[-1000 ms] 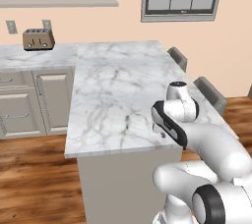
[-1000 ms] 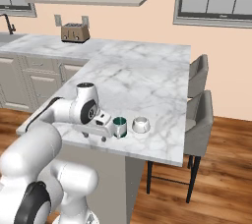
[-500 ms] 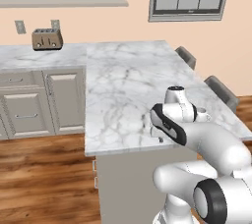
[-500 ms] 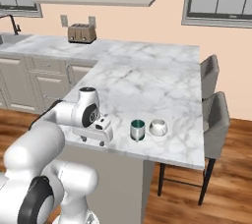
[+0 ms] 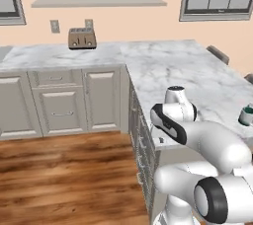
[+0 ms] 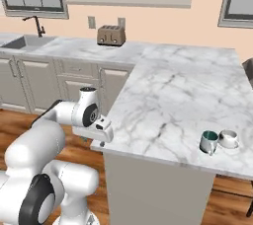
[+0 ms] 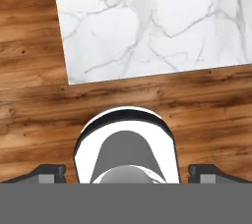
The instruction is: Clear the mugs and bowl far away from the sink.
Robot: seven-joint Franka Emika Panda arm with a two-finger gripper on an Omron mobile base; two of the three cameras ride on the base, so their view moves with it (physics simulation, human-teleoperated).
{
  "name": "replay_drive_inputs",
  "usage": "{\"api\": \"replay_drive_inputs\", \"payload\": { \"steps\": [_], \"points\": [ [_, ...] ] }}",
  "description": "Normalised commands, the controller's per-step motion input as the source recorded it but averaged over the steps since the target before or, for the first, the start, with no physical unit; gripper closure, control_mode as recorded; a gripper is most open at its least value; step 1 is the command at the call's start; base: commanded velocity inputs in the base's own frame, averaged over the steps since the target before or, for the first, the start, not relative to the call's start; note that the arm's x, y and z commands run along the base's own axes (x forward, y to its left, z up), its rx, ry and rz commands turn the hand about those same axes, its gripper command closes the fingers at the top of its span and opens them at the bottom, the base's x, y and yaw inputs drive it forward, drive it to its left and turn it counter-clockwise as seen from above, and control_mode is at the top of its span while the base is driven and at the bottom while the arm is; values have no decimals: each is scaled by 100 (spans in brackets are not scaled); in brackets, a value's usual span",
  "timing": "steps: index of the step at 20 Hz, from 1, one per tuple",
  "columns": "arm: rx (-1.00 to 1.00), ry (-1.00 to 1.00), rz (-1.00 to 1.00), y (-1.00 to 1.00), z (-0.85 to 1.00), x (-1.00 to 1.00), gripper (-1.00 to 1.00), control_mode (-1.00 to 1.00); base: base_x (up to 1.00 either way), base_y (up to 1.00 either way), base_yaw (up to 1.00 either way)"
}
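Now, from the left the dark green mug [image 5: 245,115] sits on the white marble bench [image 5: 173,66], from the right it touches the glossy white mug [image 6: 228,138], far from the grey sink [image 6: 22,43], and the hand's jaws hang wide, holding nothing.

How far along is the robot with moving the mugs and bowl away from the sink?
Both mugs look done: the green mug and white mug sit together at the marble peninsula's near edge, far from the sink. The gripper is open and empty. No bowl is visible; it's probably what's left.
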Motion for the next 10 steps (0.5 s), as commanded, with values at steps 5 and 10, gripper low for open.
{"api": "replay_drive_inputs", "payload": {
  "steps": [5,10],
  "points": [
    [0,0,0,0,0,0,-100,100,13,100,-1],
    [0,0,0,0,0,0,-100,100,22,100,-1]
  ]
}}
